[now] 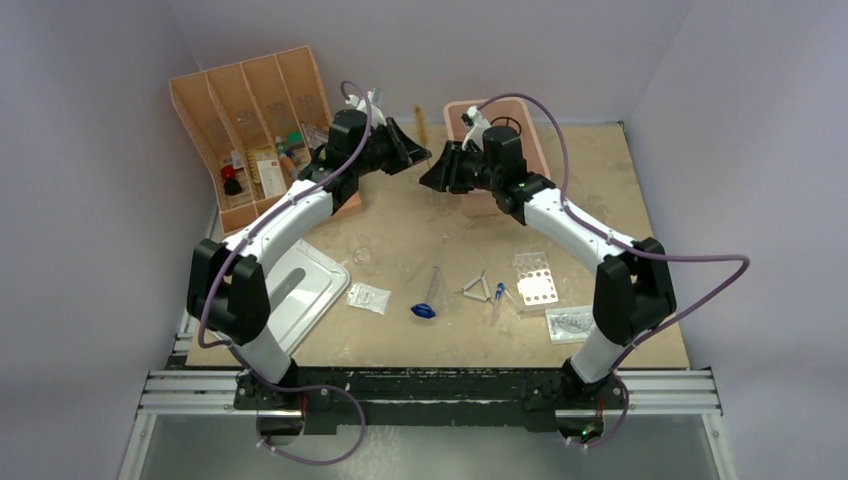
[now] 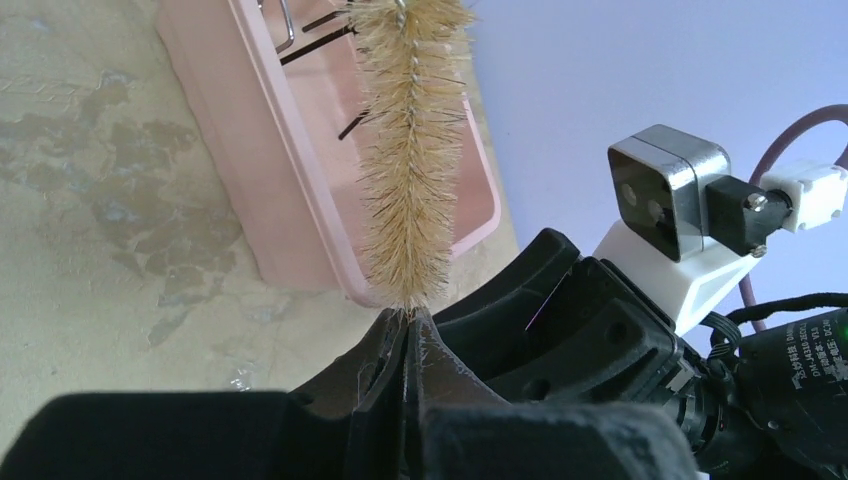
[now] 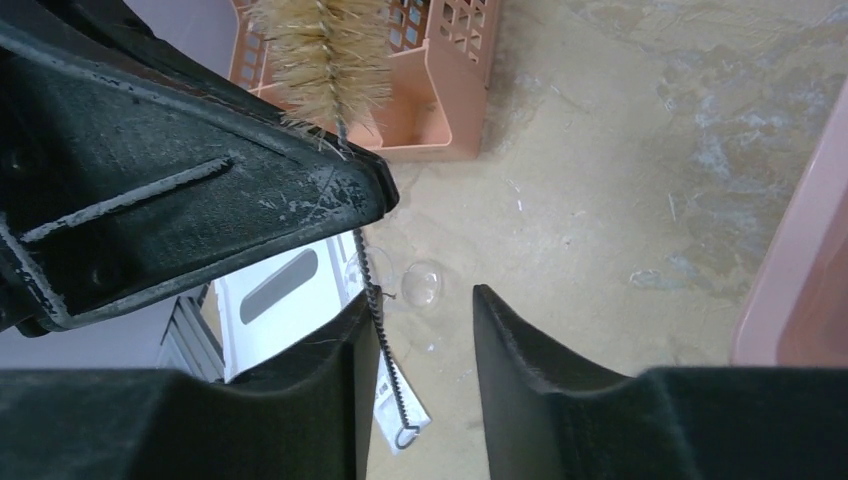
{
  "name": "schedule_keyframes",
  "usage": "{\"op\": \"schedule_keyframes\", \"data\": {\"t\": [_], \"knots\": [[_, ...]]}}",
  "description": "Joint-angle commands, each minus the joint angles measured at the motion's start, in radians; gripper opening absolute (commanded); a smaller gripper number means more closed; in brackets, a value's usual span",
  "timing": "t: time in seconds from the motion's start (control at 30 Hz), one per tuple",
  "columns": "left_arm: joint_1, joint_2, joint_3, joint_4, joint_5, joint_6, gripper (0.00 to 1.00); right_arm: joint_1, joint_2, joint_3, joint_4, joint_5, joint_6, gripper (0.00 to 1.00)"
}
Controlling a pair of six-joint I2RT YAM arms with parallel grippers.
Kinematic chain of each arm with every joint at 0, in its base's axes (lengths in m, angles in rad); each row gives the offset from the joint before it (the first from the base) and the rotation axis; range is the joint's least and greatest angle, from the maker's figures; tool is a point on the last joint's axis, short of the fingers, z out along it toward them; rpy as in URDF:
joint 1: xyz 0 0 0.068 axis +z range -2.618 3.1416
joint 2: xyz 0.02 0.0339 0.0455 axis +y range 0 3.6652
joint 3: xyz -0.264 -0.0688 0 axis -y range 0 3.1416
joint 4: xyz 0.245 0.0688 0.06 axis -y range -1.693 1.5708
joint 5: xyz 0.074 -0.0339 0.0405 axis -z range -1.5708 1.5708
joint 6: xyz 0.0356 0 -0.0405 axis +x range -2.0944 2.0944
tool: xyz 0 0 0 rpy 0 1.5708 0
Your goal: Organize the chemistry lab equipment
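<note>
A brush (image 2: 415, 150) with tan bristles and a twisted wire stem is held over the far middle of the bench (image 1: 420, 230). It is clamped by the left fingers (image 2: 395, 350), which are pressed fully together on the stem just under the bristles. The right fingers (image 3: 510, 340) are spread part-way. The lower stem hangs between them, close along one inner face and well clear of the other, so nothing is gripped there. Whether the stem touches that face cannot be told.

Just beyond the brush stands the pink tub (image 2: 270, 200), at the far side right of centre, with black wire pieces (image 2: 320, 40) seen inside it. The orange divided tray (image 1: 255, 130) is propped at the far left and has small items in its compartments.

The other equipment is spread across the near half of the bench. From left to right there are:
- a clear flask (image 1: 362, 253)
- a clear packet (image 1: 368, 297)
- a blue bulb (image 1: 423, 311)
- a V-shaped metal tool (image 1: 478, 290)
- a blue-tipped dropper (image 1: 499, 297)
- a clear well rack (image 1: 535, 285)
- a second packet (image 1: 572, 322), near the right arm's base

A white lid (image 1: 305, 285) lies flat at the near left.
</note>
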Motion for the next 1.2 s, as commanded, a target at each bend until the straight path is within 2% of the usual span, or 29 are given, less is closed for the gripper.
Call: {"op": "schedule_keyframes", "data": {"t": [0.0, 0.07, 0.13, 0.17, 0.3, 0.37, 0.43, 0.7, 0.8, 0.97, 1.17], "knots": [[0.006, -0.027, -0.008, 0.085, 0.044, -0.019, 0.00, -0.001, -0.022, 0.042, 0.052, -0.017, 0.015, 0.35], [0.008, -0.028, -0.012, 0.084, 0.044, -0.017, 0.00, -0.002, -0.029, 0.037, 0.068, -0.012, 0.013, 0.21], [0.011, -0.029, -0.016, 0.082, 0.043, -0.013, 0.00, -0.001, -0.039, 0.030, 0.085, -0.013, 0.012, 0.04], [0.013, -0.030, -0.014, 0.076, 0.040, -0.007, 0.02, -0.002, -0.046, 0.022, 0.093, -0.008, 0.013, 0.00], [0.032, -0.026, -0.002, 0.054, 0.067, 0.003, 0.41, -0.003, -0.079, -0.002, 0.102, 0.052, -0.009, 0.00], [0.044, -0.021, 0.012, 0.042, 0.094, 0.014, 0.52, -0.008, -0.101, -0.006, 0.090, 0.098, -0.033, 0.00], [0.053, -0.019, 0.030, 0.020, 0.105, 0.037, 0.58, -0.022, -0.120, -0.009, 0.065, 0.137, -0.049, 0.00], [0.068, -0.027, 0.052, -0.050, 0.100, 0.119, 0.61, -0.173, -0.081, 0.041, -0.097, 0.203, -0.060, 0.00], [0.068, -0.025, 0.052, -0.074, 0.079, 0.134, 0.61, -0.181, -0.032, 0.091, -0.178, 0.255, -0.149, 0.00], [0.068, -0.022, 0.053, -0.104, 0.039, 0.145, 0.61, -0.181, 0.067, 0.155, -0.206, 0.313, -0.278, 0.00], [0.068, -0.019, 0.064, -0.143, 0.015, 0.168, 0.61, -0.180, 0.210, 0.237, -0.224, 0.287, -0.311, 0.00]]}}
